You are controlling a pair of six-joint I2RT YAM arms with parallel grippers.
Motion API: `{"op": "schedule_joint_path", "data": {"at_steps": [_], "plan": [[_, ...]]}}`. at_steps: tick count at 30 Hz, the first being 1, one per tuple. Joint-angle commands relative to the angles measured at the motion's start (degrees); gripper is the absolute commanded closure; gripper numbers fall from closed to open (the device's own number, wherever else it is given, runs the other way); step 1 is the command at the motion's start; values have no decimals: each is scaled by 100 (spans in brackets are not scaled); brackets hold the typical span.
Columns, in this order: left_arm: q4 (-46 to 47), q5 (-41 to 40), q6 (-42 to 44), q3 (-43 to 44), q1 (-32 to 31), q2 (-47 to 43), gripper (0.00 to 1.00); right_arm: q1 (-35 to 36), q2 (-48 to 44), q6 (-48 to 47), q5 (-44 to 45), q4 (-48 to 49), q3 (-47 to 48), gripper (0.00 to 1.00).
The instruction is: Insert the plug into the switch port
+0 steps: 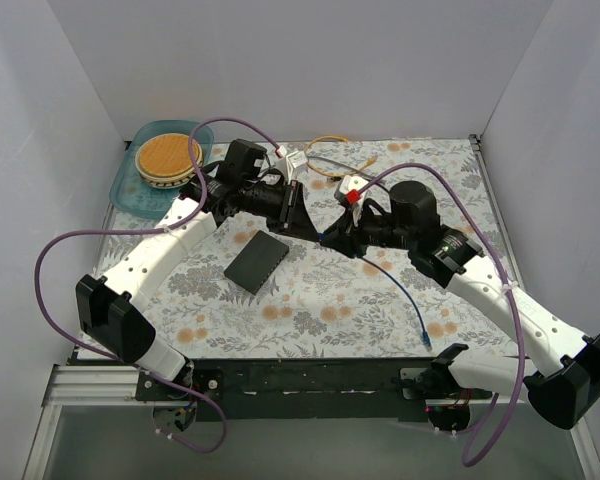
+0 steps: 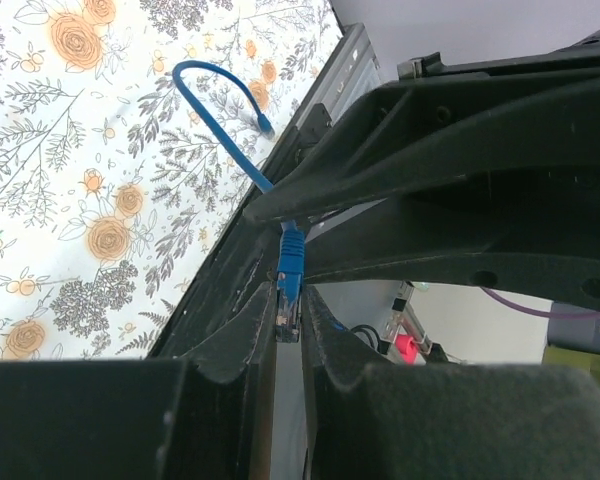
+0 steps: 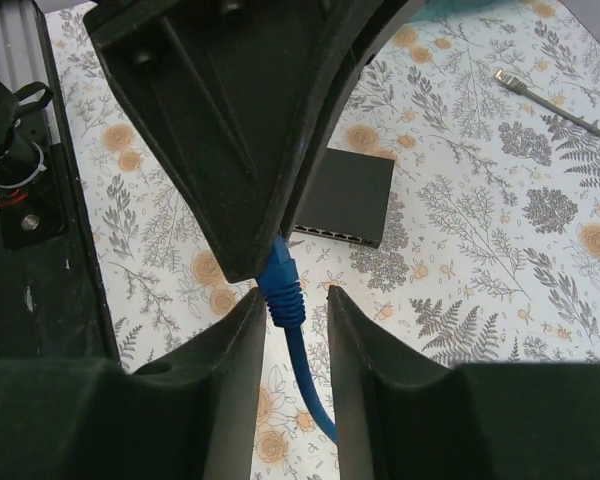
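Two grippers are sitting nose to nose above the table (image 1: 320,300), mid-workspace. L gripper (image 2: 290,322) is pinching the plug (image 2: 291,265): its fingers are clamped tight on the clear tip, w/ the blue boot sticking out past them. R gripper (image 3: 295,300) is straddling that boot from the opposite side, jaws apart w/ a gap showing on at least one side, so it isn't gripping yet. Cable (image 1: 405,300) is hanging off the boot & trailing over the table toward the near edge, far end lying loose. Switch (image 3: 345,195) is lying flat on the table near the grippers, on the L arm's side, apart from both. Its ports (image 3: 338,236) are lining the narrow edge facing the R wrist cam.

Step in hand, imo: a mid-air hand-over/regrasp of the plug, not insertion yet. Next move is calling for R to pinch the boot squarely before L lets go, leaving the clear tip exposed & the clip matched to a port. Then a low, level approach straight at that edge. Nothing is bracing the switch, so the free gripper prob needs to steady it against the push.
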Motion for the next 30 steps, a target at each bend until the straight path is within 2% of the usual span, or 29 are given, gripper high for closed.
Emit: {"op": "schedule_joint_path", "data": {"at_steps": [1, 2, 3, 5, 6, 7, 8, 9, 10, 11, 12, 14, 15, 19, 29, 30], "plan": [[-47, 141, 75, 41, -56, -49, 100, 26, 24, 27, 49, 257, 209, 86], [-64, 115, 84, 15, -56, -58, 100, 26, 32, 27, 49, 266, 209, 94], [-56, 97, 75, 6, -56, -84, 100, 35, 59, 62, 84, 258, 235, 99], [-82, -25, 93, 23, -56, -93, 100, 26, 76, 89, 119, 257, 235, 99], [-99, -113, 110, 49, -56, -102, 94, 26, 68, 97, 163, 266, 209, 99], [-117, -184, 110, 67, -56, -111, 83, 26, 33, 115, 180, 284, 183, 99], [-135, -585, 102, 137, -56, -128, 65, 26, 15, 124, 189, 327, 148, 99], [-143, -867, 76, 172, -56, -172, 26, 26, -11, 132, 216, 345, 95, 99], [-135, -1200, -90, 199, -56, -216, 12, 26, -46, 132, 233, 354, 69, 99], [-126, -1639, -170, 216, -47, -260, 5, 26, -73, 141, 242, 354, 51, 99], [-109, -2392, -275, 208, -38, -304, 2, 26, -99, 141, 286, 354, 33, 99], [-117, -3239, -565, 173, -12, -418, 2, 26, -178, 168, 303, 380, -46, 99], [-100, -4035, -679, 60, -3, -471, 2, 26, -196, 211, 356, 433, -89, 99], [181, -5129, -1119, -441, 189, -796, 2, 26, -258, 308, 374, 460, -204, 99], [191, -5984, -1138, -890, 489, -841, 2, 26, 216, 492, 260, 328, -117, 99], [173, -6011, -1138, -934, 515, -771, 2, 35, 287, 589, 460, 319, -81, 99]]}}
